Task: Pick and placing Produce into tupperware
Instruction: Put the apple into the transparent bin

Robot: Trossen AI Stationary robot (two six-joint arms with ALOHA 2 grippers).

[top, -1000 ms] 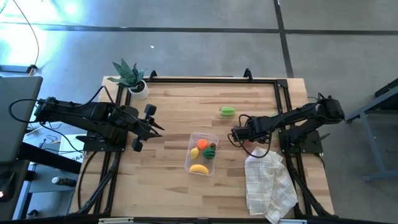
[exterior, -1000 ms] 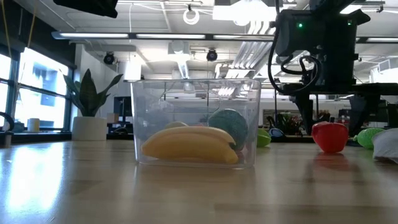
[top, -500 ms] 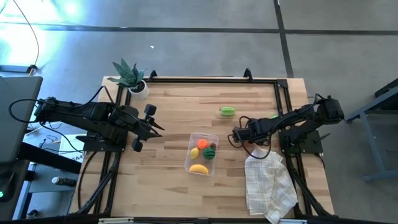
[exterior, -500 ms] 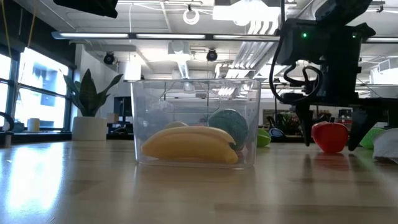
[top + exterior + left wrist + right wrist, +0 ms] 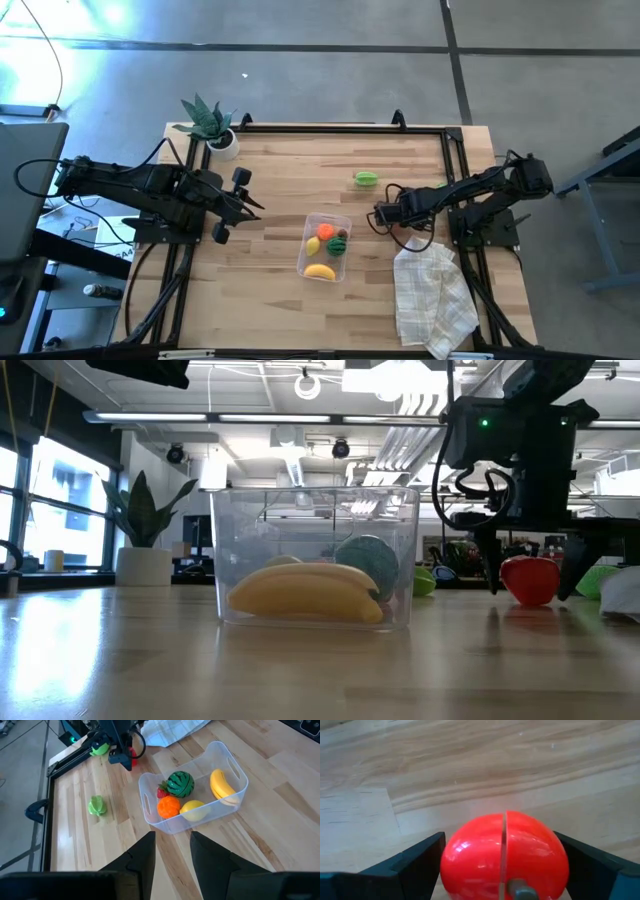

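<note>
Right gripper (image 5: 529, 592) fingers (image 5: 415, 857) wide apart around red fruit (image 5: 504, 855).

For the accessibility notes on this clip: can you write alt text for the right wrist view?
A red toy fruit sits on the wooden table between the two dark fingers of the right claw, which stands open around it, filling the lower half of the picture.

Bright overhead ceiling lights, floor glare, soft shadows.
</note>
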